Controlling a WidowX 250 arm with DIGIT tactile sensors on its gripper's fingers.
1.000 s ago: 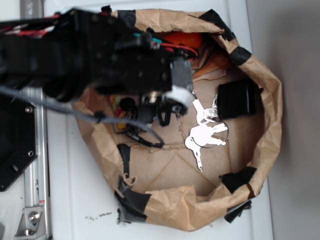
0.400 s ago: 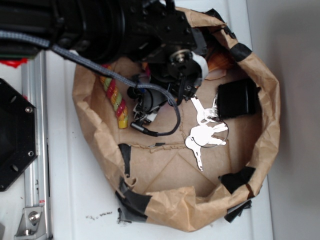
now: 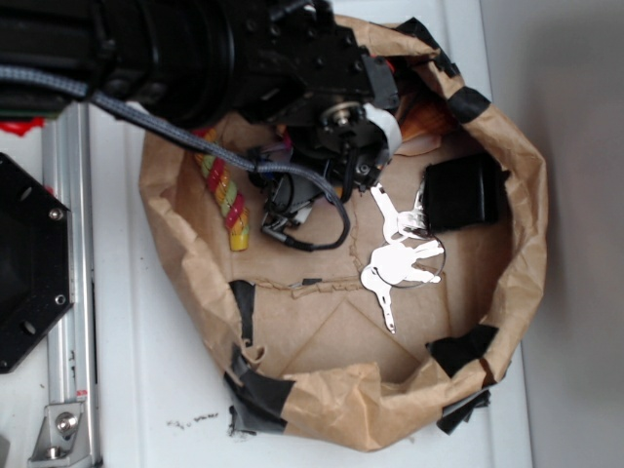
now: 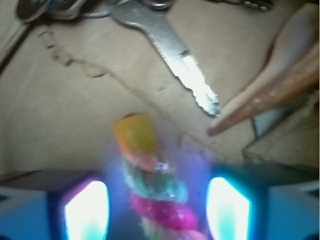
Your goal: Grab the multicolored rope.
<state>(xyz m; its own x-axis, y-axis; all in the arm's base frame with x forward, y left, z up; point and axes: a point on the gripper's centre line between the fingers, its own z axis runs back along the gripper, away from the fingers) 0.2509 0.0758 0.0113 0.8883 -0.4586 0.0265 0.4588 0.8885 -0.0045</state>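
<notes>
The pincer sits with fingers apart, the rope lying between them, its yellow end just ahead. Lining up looks done; closing and lifting remain.

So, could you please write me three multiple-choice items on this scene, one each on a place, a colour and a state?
1. Where does the thick twisted multicoloured rope lie?
A. inside the brown paper bag
B. on the white tabletop outside it
C. on top of the black box

2. What colour is the rope's end cap in the wrist view?
A. blue
B. yellow
C. black

3. How does the gripper stand to the rope?
A. shut tight on it
B. open, a finger on either side
C. far away from it

Answers: 1 A, the bag's paper walls surround it; 2 B, the tip is yellow-orange; 3 B, gaps show between rope and both fingers.
</notes>
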